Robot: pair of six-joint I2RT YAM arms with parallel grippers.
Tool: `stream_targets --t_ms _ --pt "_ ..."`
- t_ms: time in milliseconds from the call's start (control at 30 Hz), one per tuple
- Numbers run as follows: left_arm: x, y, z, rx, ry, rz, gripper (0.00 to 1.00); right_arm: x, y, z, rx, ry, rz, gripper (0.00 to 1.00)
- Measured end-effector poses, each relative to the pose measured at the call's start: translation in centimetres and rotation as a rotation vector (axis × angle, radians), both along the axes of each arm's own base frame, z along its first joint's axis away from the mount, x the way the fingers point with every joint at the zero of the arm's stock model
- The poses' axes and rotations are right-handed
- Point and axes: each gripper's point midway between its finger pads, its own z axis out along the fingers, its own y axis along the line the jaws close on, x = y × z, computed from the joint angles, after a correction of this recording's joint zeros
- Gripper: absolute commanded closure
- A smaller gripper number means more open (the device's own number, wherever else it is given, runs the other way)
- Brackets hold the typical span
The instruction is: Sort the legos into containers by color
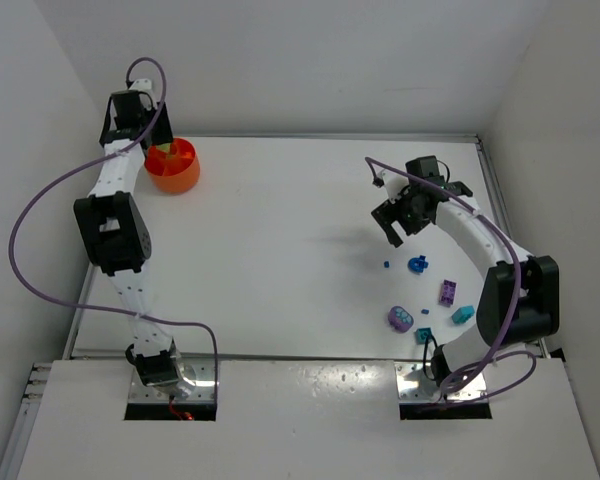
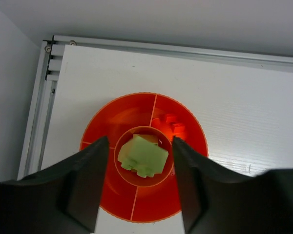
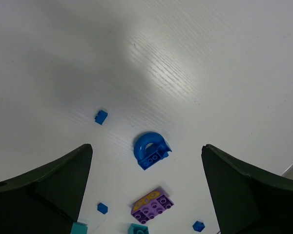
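Observation:
A round orange bowl (image 1: 172, 167), one of the containers, stands at the table's far left, split into compartments (image 2: 107, 119). A lime green lego (image 2: 143, 155) lies in its centre cup, and orange legos (image 2: 172, 126) lie in an outer section. My left gripper (image 2: 140, 140) hangs open right over the bowl (image 1: 157, 147), its fingers clear of the green brick on both sides. At the right, my right gripper (image 1: 400, 228) is open wide above a blue arch lego (image 3: 150, 148) (image 1: 417, 265). Nearer lie a purple brick (image 3: 152, 204), teal bricks (image 1: 463, 314) and tiny blue bits (image 3: 101, 117).
A rounded purple piece (image 1: 400, 320) and a small teal bit (image 1: 423, 335) lie close to the right arm's base. A metal rail (image 2: 161, 46) edges the table just behind the bowl, and another rail (image 1: 490, 190) runs down the right side. White walls close in on three sides.

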Motion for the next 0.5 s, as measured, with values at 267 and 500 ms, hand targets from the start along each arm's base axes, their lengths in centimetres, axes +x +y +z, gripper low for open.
stream_targets --t_ms 267,500 --pt "0.2 -0.3 -0.6 -0.019 0.005 -0.021 0.0 -0.1 -0.1 0.0 0.002 0.003 0.0 0.13" --pt "1.0 -2.5 4.9 -0.162 -0.124 -0.202 0.0 -2.9 0.1 -0.8 0.024 0.093 0.157 0.48"
